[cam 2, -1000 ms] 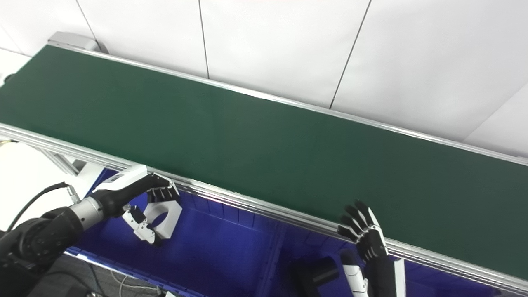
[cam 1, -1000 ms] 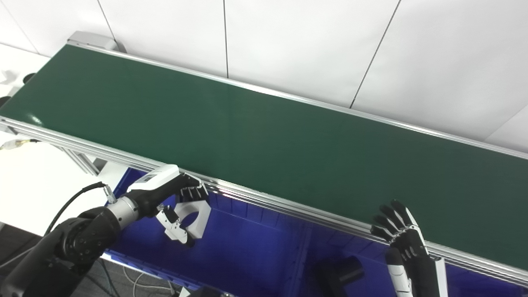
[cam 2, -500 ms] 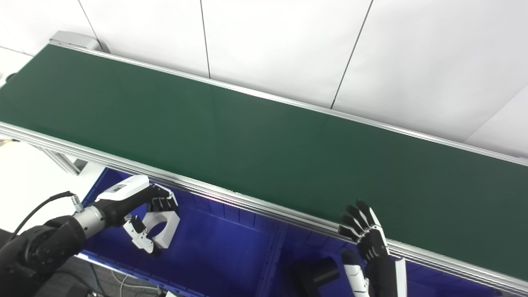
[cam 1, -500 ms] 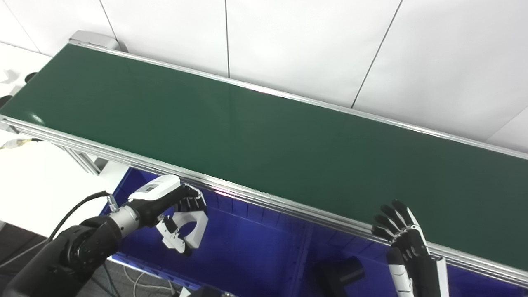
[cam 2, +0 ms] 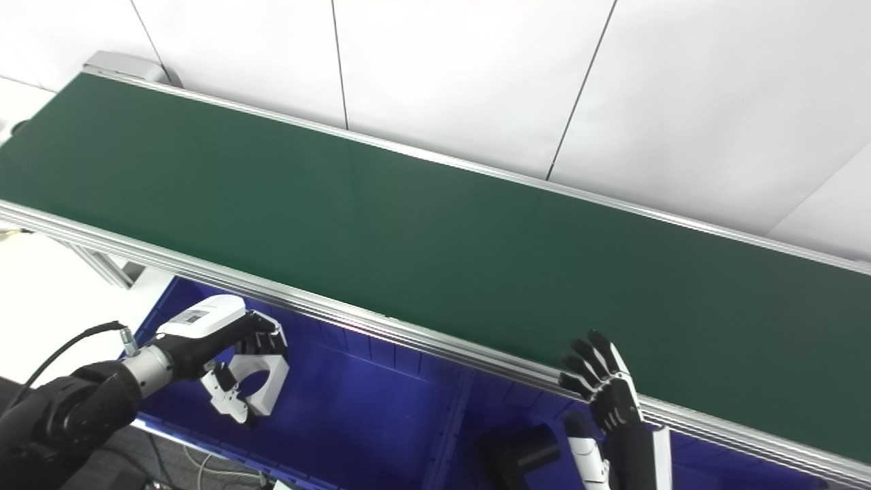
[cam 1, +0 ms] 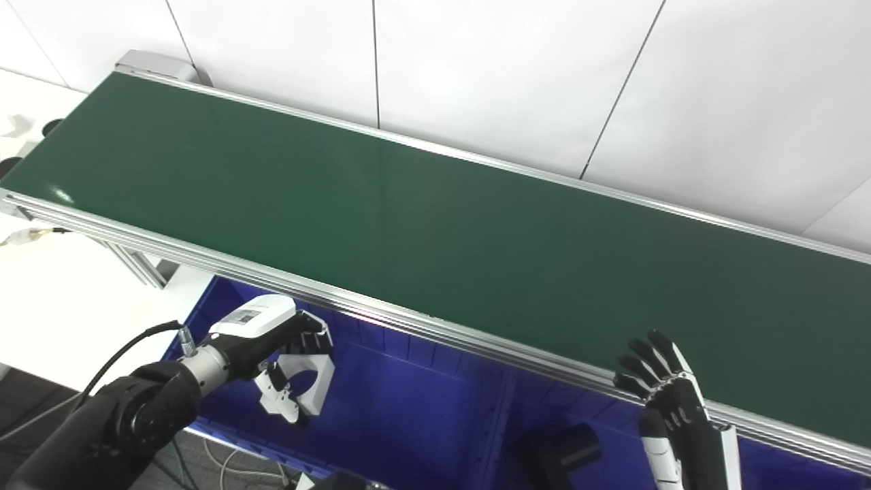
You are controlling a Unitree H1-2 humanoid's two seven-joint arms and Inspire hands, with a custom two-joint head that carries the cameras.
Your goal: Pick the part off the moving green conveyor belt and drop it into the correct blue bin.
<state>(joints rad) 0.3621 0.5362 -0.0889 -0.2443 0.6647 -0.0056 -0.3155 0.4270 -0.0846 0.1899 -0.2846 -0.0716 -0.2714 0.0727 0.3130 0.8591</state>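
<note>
The left hand [cam 1: 272,337] is seen closed on a white part [cam 1: 309,381] — a ring-shaped piece with a round opening and flat sides. The fingers are curled over the upper edge of the part, and the thumb is pressed against the side nearest the arm. The part is held clear of the green conveyor belt [cam 1: 422,224], below the near aluminium rail [cam 1: 408,320] and over the left compartment of the blue bin [cam 1: 408,415]. The part does not touch the bin floor.

The right hand [cam 1: 663,388] is held upright with its fingers spread apart, and nothing is gripped in it. Its fingertips are level with the near rail, at the edge of the belt. To the left of this hand and lower down, a black part [cam 1: 568,446] is seen lying in the right compartment of the bin, beyond a blue divider [cam 1: 500,415].

The belt surface is uniformly green across the whole view — bounded at the far side by a second rail and a white panelled wall [cam 1: 510,75].
</note>
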